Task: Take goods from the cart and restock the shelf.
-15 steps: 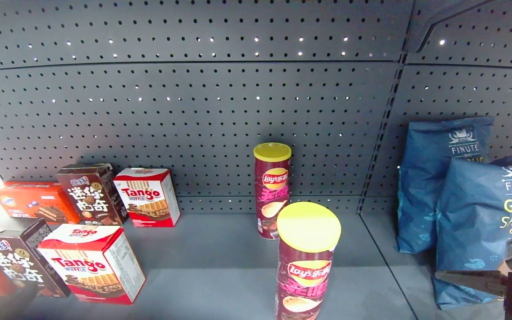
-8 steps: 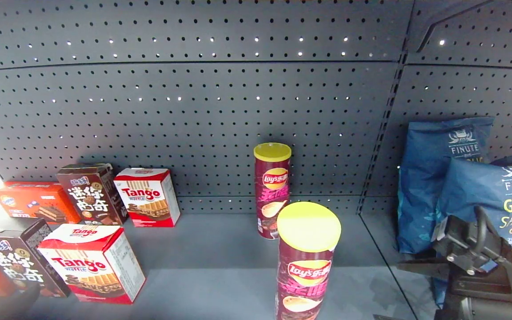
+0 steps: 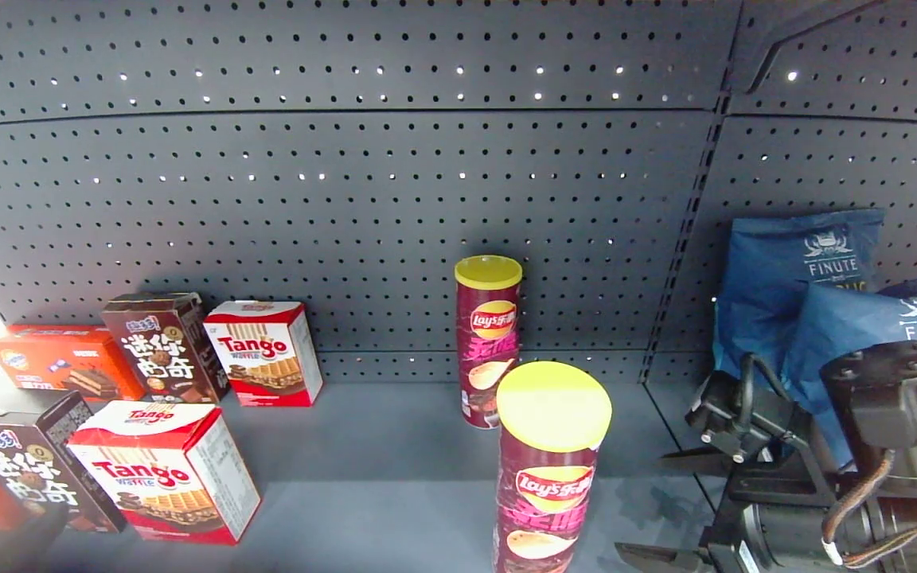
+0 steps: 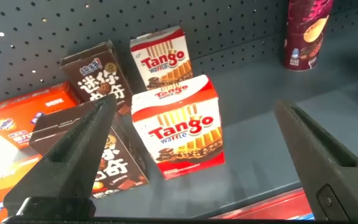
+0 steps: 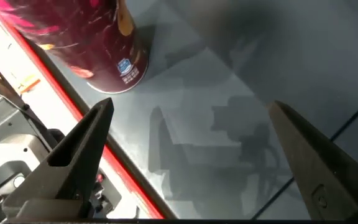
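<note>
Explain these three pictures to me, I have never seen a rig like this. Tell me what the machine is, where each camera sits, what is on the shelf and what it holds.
This is a two-armed robot at a shop shelf. The wide picture comes from a camera on its head, looking down. The other two come from cameras on its wrists, each looking out between that arm's two dark fingers.

On the shelf stand two chip cans with yellow lids, the front can and the back can. Left of them are wafer boxes and chocolate boxes; to the right, blue snack bags.

The right gripper hangs low beside the front can, open and holding nothing. The left gripper faces the wafer boxes, also open and empty.
</note>
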You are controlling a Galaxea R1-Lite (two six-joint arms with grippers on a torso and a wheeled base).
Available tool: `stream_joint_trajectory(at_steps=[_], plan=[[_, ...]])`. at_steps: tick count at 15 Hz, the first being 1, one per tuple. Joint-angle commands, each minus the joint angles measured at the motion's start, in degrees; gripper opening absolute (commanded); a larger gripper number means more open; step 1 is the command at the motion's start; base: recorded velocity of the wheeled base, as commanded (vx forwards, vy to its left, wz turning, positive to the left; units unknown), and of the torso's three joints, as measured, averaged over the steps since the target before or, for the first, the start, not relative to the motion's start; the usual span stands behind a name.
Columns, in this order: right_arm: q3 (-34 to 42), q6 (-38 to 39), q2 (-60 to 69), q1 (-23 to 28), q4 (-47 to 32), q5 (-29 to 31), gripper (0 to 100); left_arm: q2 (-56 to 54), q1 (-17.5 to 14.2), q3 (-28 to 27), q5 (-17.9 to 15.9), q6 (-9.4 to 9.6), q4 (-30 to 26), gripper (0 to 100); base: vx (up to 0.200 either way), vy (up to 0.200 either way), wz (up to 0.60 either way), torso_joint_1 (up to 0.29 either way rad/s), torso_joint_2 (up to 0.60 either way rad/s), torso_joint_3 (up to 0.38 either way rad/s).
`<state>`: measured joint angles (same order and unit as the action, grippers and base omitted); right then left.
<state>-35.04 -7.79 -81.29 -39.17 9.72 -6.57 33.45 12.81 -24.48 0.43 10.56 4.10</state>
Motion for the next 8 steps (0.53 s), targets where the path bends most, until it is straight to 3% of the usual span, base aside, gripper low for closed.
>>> stream_joint_trajectory(at_steps=[1, 5, 8], plan=[[-0.47, -0.03, -1.33, -0.03, 0.04, -0.02, 100, 0.30, 0.11, 0.13, 0.01, -0.01, 0.03, 100, 0.000, 0.000, 0.00, 0.000, 0.00, 0.000], [-1.70, 0.06, -3.79, -0.91, 0.13, 0.51, 100, 0.30, 0.11, 0.40, 0.01, -0.01, 0.03, 100, 0.000, 0.000, 0.00, 0.000, 0.00, 0.000], [-3.46, 1.02, -5.64, -2.14, 0.13, 1.82, 100, 0.21, 0.11, 0.75, -0.08, -1.94, 0.03, 100, 0.000, 0.000, 0.00, 0.000, 0.00, 0.000]])
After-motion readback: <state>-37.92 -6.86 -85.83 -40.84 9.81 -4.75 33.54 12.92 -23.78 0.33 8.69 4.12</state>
